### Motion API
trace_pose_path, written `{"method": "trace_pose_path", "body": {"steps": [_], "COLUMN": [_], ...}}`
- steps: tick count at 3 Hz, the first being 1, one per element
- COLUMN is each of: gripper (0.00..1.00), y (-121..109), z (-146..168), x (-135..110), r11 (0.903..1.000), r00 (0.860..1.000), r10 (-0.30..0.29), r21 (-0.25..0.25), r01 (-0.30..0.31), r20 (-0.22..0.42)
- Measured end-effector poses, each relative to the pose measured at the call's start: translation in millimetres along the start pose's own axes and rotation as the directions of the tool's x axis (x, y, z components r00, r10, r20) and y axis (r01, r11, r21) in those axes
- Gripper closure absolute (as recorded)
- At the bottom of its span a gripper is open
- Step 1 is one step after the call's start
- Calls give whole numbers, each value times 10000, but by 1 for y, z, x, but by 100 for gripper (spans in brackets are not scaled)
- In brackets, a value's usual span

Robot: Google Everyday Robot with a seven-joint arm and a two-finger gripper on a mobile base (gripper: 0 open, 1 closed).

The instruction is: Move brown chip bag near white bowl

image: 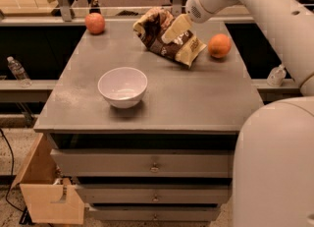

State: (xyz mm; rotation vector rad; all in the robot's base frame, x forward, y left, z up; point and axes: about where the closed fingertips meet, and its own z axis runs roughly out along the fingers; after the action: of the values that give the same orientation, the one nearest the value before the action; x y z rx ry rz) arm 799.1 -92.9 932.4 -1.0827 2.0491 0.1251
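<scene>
Here gripper (174, 28) on brown chip bag (153, 38); orange (219, 45) beside, white bowl (122, 86) apart.

Item count, cabinet (196, 93) top:
- Brown chip bag (185, 49): 1.
- White bowl (122, 86): 1.
- Round fruit: 2, consisting of 1 reddish fruit (95, 23) at the back left and 1 orange (219, 45) at the right.

Item count, robot:
- Gripper (171, 32): 1, positioned over the chip bag at the back of the top.

Item count, surroundings:
- Closed drawers (147, 164) in the cabinet front: 3.
- Plastic bottle (18, 71): 1, on the left ledge.
- Pale bottle-like item (276, 76): 1, on the right ledge.
</scene>
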Motion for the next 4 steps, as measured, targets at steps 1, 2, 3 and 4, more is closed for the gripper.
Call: {"method": "trace_pose_path", "body": {"steps": [1,2,3,4], "gripper": [18,41,64,87], "y": [2,4,6,11], "z": [18,30,36,32], "x": [4,7,6,-6], "r11": [9996,9989,9986,9999], "r00": [9996,9990,9988,9993], "r10": [246,416,442,133], "r21": [-114,-223,-267,-101], "r01": [-248,-420,-447,-137], "r20": [-144,-180,-197,-358]}}
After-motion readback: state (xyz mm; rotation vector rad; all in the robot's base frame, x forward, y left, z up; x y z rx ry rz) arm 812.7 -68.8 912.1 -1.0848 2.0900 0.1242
